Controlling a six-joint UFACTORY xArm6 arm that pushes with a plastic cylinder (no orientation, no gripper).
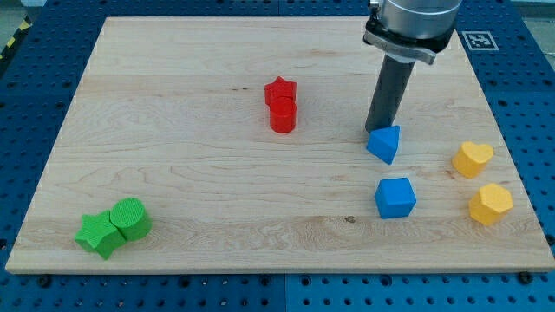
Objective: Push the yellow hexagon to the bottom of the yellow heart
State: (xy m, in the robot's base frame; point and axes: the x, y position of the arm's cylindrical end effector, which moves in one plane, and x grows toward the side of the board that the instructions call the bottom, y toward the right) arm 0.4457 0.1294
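Wooden board [217,173] on blue pegboard. No gripper, just a rod holding nothing; my tip [375,132] touches blue triangle [384,143]. Yellow hexagon [491,204] already sits just near-side of yellow heart [473,159], far right. Risk: sweeping right drags blue cube [395,198] or knocks the heart.

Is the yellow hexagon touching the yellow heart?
No, the yellow hexagon sits below the yellow heart with bare wood between them.

The yellow hexagon [491,204] lies flat on the worktop near the view's right edge, toward the bottom. The yellow heart [472,159] lies just above it, slightly to the view's left, with a narrow gap between.
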